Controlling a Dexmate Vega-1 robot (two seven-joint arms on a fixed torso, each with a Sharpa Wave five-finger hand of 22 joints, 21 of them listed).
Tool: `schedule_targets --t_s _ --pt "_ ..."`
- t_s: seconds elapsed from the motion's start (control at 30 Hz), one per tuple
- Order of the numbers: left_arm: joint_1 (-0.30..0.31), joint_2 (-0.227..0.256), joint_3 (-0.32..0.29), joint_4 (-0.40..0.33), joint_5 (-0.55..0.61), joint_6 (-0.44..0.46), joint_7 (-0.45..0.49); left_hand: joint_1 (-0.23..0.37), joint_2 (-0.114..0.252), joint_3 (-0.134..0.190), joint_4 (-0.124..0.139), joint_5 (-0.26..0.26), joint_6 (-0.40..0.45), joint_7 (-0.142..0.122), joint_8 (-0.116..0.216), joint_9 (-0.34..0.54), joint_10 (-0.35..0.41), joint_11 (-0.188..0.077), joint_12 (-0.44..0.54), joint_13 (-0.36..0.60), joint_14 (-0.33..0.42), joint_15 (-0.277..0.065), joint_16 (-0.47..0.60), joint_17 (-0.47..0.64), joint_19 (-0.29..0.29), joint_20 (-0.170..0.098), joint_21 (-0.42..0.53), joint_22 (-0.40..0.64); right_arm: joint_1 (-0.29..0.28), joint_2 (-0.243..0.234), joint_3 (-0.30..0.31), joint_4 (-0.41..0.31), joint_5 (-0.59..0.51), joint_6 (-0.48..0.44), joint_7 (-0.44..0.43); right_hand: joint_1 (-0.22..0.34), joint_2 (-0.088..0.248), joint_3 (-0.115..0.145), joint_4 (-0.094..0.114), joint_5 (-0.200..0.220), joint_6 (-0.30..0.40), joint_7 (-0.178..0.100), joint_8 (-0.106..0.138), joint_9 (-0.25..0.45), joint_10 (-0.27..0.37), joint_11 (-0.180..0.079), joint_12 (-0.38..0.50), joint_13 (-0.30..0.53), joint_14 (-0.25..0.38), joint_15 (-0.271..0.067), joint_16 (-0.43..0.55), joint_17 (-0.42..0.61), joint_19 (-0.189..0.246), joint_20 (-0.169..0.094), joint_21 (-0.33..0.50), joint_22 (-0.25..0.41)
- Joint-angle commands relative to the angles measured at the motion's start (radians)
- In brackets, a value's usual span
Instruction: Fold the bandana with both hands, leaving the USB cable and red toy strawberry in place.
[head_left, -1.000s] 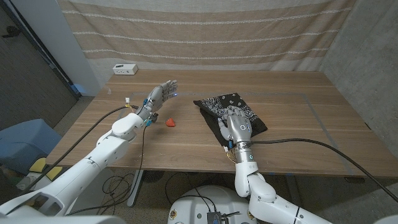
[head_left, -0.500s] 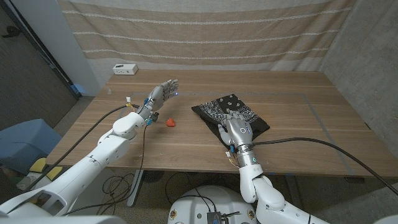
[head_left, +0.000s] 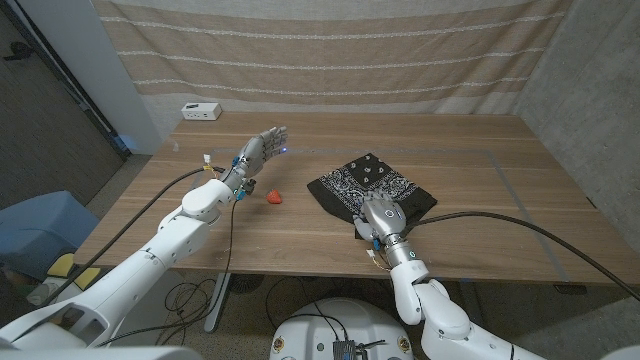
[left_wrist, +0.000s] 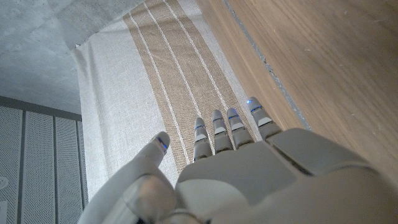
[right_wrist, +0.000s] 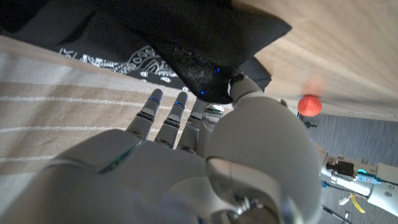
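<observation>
Our right hand (head_left: 381, 217) sits at the near edge of the bandana (head_left: 372, 183), and from the right wrist view a dark corner of the cloth lies over the thumb (right_wrist: 247, 87) while the other fingers (right_wrist: 165, 117) reach out straight beneath it; we cannot tell for certain whether that corner is pinched or merely draped, though a light pinch looks likely. Our left hand (head_left: 259, 150) hovers above the desk (head_left: 470, 140), well apart from the cloth, fingers spread and holding nothing. We judge that we are at the start of a fold: the bandana lies as a rumpled, roughly diamond-shaped patch right of the desk's centre, and one corner is being lowered to the desk. The next move calls for a firm hold on that near corner, then a lift and carry across the cloth toward its far side, with the left hand coming over to pin or take a second corner. The red toy strawberry (head_left: 274, 196) lies between the left hand and the bandana, so the left arm should pass above or behind it. There is open wood beyond and to the right of the cloth for the fold; the near desk edge is close behind our right hand. We cannot pick out the USB cable.
</observation>
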Motion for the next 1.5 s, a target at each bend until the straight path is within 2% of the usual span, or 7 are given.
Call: schedule_targets --t_s 0.03,0.13,0.23,0.43,0.67,0.8,1.5 --pt "-0.001 -0.001 0.000 -0.002 0.003 -0.003 0.002 0.011 0.005 0.003 -0.007 0.000 -0.003 -0.002 0.004 -0.001 -0.004 0.000 -0.001 -0.001 -0.002 -0.003 -0.003 0.001 -0.003 0.007 -0.002 0.001 0.008 -0.067 0.057 -0.044 0.131 0.079 0.154 -0.325 -0.072 -0.084 0.121 -0.069 -0.083 0.019 0.057 0.092 -0.017 0.040 -0.009 0.011 -0.015 -0.003 -0.009 0.033 -0.042 0.012 0.007 0.012" --pt "0.003 0.000 -0.001 -0.006 0.002 -0.002 0.006 0.011 0.005 0.003 -0.008 0.000 -0.003 -0.001 0.004 0.000 -0.003 0.001 0.000 -0.001 -0.002 -0.004 -0.003 0.001 -0.004 0.007 -0.003 0.001 0.003 -0.074 0.074 -0.035 0.162 0.127 0.128 -0.493 -0.121 -0.157 0.187 -0.049 -0.186 0.007 0.047 0.117 -0.052 0.062 -0.019 0.014 -0.026 0.014 -0.010 0.050 -0.052 0.015 0.012 0.013" --pt "0.006 0.003 -0.002 -0.012 0.004 -0.002 0.008 0.011 0.004 0.004 -0.009 0.000 -0.004 -0.001 0.004 0.000 -0.004 0.000 0.000 -0.001 -0.002 -0.003 -0.003 0.001 -0.003 0.006 -0.003 0.001 -0.002 -0.080 0.091 -0.024 0.193 0.179 0.097 -0.585 -0.153 -0.205 0.221 -0.028 -0.287 -0.001 0.016 0.113 -0.102 0.081 -0.028 0.020 -0.035 0.019 -0.012 0.061 -0.058 0.019 0.013 0.013" --pt "0.019 0.007 -0.007 -0.026 0.004 -0.005 0.017 0.011 0.005 0.004 -0.010 0.000 -0.005 -0.001 0.004 0.000 -0.003 0.001 0.000 -0.001 -0.002 -0.004 -0.003 0.001 -0.004 0.007 -0.003 0.001 -0.011 -0.080 0.129 -0.005 0.260 0.281 0.041 -0.638 -0.171 -0.237 0.238 -0.007 -0.407 -0.009 -0.023 0.102 -0.159 0.098 -0.034 0.027 -0.054 0.031 -0.018 0.071 -0.059 0.021 0.015 0.012" --pt "0.035 0.012 -0.014 -0.042 0.002 -0.013 0.025 0.011 0.005 0.004 -0.011 0.000 -0.005 -0.002 0.004 0.000 -0.002 0.003 0.001 -0.001 -0.001 -0.004 -0.002 0.001 -0.003 0.008 -0.003 0.001 -0.026 -0.070 0.180 0.042 0.351 0.462 -0.063 -0.667 -0.176 -0.263 0.242 0.035 -0.705 -0.034 -0.149 0.056 -0.271 0.118 -0.040 0.036 -0.092 0.045 -0.035 0.074 -0.056 0.027 0.017 0.009" --pt "0.044 0.016 -0.018 -0.052 0.000 -0.016 0.026 0.011 0.005 0.005 -0.012 0.001 -0.006 -0.002 0.004 0.000 -0.002 -0.002 0.001 -0.001 -0.001 -0.002 -0.002 0.001 -0.003 0.008 -0.003 0.001 -0.025 -0.063 0.195 0.075 0.368 0.560 -0.112 -0.668 -0.169 -0.268 0.240 0.050 -0.857 -0.078 -0.228 0.029 -0.321 0.121 -0.037 0.035 -0.111 0.054 -0.042 0.068 -0.057 0.030 0.016 0.008" --pt "0.119 0.041 -0.051 -0.110 -0.014 -0.066 0.030 0.014 -0.012 0.000 -0.026 -0.003 -0.006 -0.012 0.005 -0.001 -0.007 -0.003 0.000 -0.001 -0.004 -0.008 -0.004 0.000 -0.003 0.000 -0.005 0.000 -0.029 0.049 0.294 0.196 0.597 0.882 -0.148 -0.579 -0.087 -0.213 0.196 0.071 -0.819 -0.071 -0.235 -0.014 -0.314 0.130 -0.018 0.025 -0.116 0.066 -0.039 0.059 0.020 0.023 0.039 0.004"
